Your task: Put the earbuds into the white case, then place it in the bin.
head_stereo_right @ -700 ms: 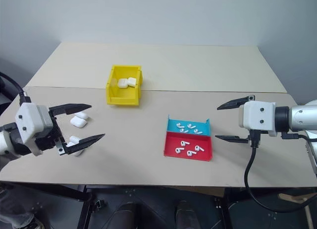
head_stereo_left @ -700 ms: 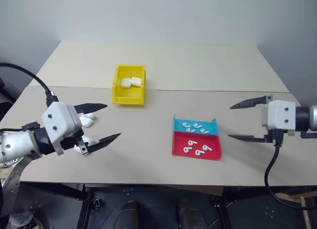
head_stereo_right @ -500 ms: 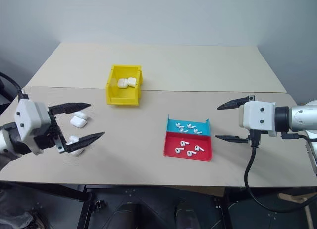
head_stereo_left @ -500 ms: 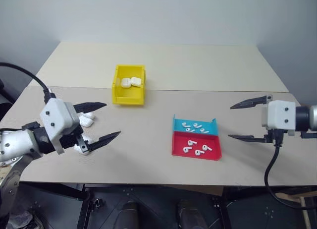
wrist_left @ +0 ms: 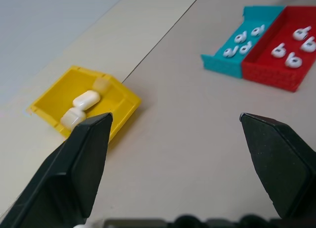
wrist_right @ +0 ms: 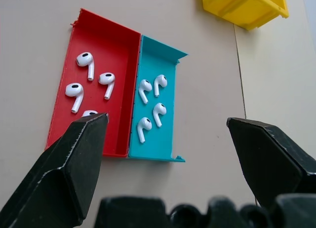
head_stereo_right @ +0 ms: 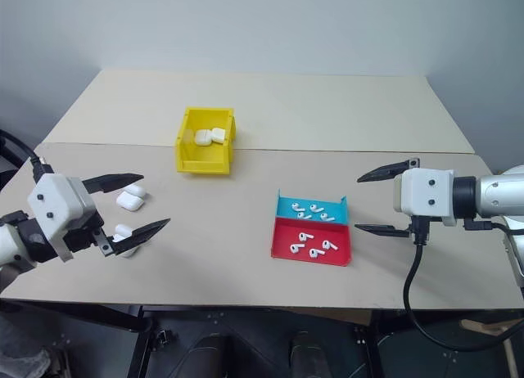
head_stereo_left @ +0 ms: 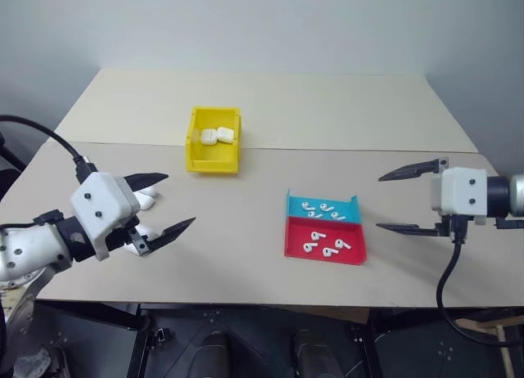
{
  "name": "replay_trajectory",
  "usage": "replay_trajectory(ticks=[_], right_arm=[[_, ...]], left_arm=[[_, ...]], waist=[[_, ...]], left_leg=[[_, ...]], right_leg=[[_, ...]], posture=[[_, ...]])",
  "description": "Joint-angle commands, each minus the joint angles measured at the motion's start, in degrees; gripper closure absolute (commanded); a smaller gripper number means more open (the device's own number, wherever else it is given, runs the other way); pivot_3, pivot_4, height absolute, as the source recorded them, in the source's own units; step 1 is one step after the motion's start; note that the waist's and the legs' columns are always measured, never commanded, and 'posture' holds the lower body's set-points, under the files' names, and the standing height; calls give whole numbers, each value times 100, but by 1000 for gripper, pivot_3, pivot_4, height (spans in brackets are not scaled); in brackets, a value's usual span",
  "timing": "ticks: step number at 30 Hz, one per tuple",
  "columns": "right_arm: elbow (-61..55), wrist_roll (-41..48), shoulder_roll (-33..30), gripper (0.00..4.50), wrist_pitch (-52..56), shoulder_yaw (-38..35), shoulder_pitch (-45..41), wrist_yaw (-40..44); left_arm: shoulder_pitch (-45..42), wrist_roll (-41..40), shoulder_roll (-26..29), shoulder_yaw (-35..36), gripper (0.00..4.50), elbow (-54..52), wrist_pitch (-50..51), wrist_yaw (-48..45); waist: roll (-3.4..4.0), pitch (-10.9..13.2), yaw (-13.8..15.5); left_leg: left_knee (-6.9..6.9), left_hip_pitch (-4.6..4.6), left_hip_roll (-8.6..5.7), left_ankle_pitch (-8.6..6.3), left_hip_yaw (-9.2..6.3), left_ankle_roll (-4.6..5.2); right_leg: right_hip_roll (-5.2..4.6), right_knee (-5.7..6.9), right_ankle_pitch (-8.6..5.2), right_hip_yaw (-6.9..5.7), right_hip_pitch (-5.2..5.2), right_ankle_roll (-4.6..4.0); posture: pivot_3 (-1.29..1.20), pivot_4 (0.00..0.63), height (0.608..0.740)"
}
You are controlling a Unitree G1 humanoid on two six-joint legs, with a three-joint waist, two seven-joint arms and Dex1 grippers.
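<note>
Several earbuds [wrist_right: 150,103] lie in a blue tray [head_stereo_left: 321,209], and several more earbuds [wrist_right: 82,75] in the red tray [head_stereo_left: 324,242] joined to it at the table's middle right. White cases [head_stereo_right: 131,200] lie closed on the table at the left, one of them [head_stereo_right: 122,231] partly behind a finger. My left gripper [head_stereo_left: 180,200] hovers open just beside these cases, holding nothing. The yellow bin [head_stereo_left: 214,141] stands farther back with white cases [wrist_left: 80,108] inside. To the right of the trays my right gripper [head_stereo_left: 380,202] hangs open and empty.
The tabletop is made of two beige boards, and a seam [head_stereo_left: 368,150] between them runs under the bin. Bare tabletop [head_stereo_right: 221,222] lies between the left cases and the trays. A black cable [head_stereo_left: 446,276] hangs from the right wrist over the table's near edge.
My left gripper has drifted slightly back toward the near left, still open. The right gripper and the things on the table have kept still.
</note>
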Motion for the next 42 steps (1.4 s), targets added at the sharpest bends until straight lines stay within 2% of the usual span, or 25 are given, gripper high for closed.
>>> replay_trajectory(ticks=[1,4,9,13,18,24,30,33,37,42], right_arm=[[-314,195,-174,33,153,-284,173,59],[-434,193,-199,33,216,-380,403,49],[-647,154,-166,33,373,-374,635,-101],[-769,106,-115,33,418,-328,750,-207],[-823,136,-83,33,490,-276,767,-311],[-785,93,-105,33,529,-171,685,-344],[-780,128,-135,33,604,-179,687,-277],[-739,154,-121,33,625,-163,645,-242],[-678,141,-106,33,640,-51,506,-199],[-659,137,-112,33,678,7,422,-180]], left_arm=[[119,160,127,372,0,-476,403,290],[47,-11,276,556,0,-529,1186,530],[-277,-516,1390,981,0,170,3157,203],[-787,-662,2039,899,0,1142,4306,210],[-846,-607,2686,580,0,2075,4274,-344],[-961,-102,3267,-429,0,3359,3452,-794],[-1782,297,3308,-1538,0,4845,2497,-1509],[-2410,640,3138,-2171,0,5601,1964,-1980],[-3725,1333,2573,-3131,0,6912,1583,-2547],[-4637,2135,1929,-3828,0,8169,980,-3007]], waist=[[0,0,0],[0,0,-1],[-1,0,-7],[-2,1,-25],[-5,3,-54],[-4,3,-53],[-5,3,-35],[-5,3,-9],[-4,2,26],[-15,-1,28]], left_leg=[[0,0,0,0,0,0],[0,1,0,0,-1,0],[0,6,0,0,-2,0],[0,3,-2,0,-1,0],[-2,0,-2,0,-1,0],[-2,0,-1,0,1,-1],[-5,-13,-1,0,2,-1],[-5,-25,-1,0,3,-1],[-4,-30,-3,0,3,0],[0,-39,-3,1,2,0]], right_leg=[[0,1,0,0,0,0],[0,2,0,0,1,0],[2,10,-1,0,0,1],[0,8,-5,0,-3,6],[-1,8,-6,0,-8,4],[1,10,-7,-1,-10,-1],[2,13,-10,-2,-24,-4],[2,14,-9,-2,-36,-4],[5,21,-9,-2,-43,-4],[3,20,-8,-3,-45,-3]], posture=[[0,150,740],[0,150,740],[0,150,740],[0,150,740],[0,150,740],[0,150,740],[0,150,740],[0,150,740],[0,150,740],[0,150,740]])
